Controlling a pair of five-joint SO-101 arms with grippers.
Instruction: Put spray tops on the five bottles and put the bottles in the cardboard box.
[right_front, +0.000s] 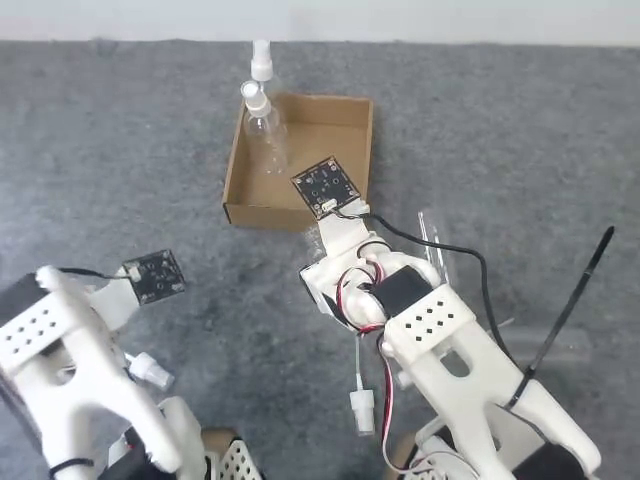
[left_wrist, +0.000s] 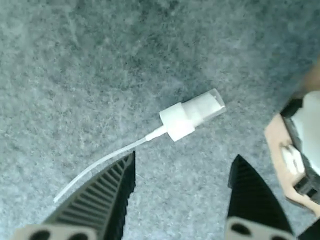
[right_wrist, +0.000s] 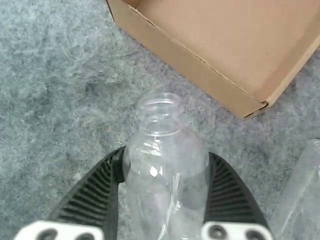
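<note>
A white spray top (left_wrist: 192, 114) with a long dip tube lies on the grey carpet. My left gripper (left_wrist: 180, 195) hangs open just above it, holding nothing. In the high view this spray top (right_front: 150, 370) lies beside the left arm. My right gripper (right_wrist: 165, 155) is shut on a clear bottle (right_wrist: 167, 170) with a bare, open neck, a little short of the cardboard box (right_wrist: 225, 50). The cardboard box (right_front: 345, 115) holds two bottles with spray tops on them (right_front: 265, 128). One stands just behind the other.
A second loose spray top (right_front: 362, 405) lies near the right arm's base. A clear bottle (right_front: 435, 245) lies on the carpet beside the right arm, and the right wrist view catches this bottle's side (right_wrist: 305, 185). A black cable tie (right_front: 575, 300) sticks up at the right.
</note>
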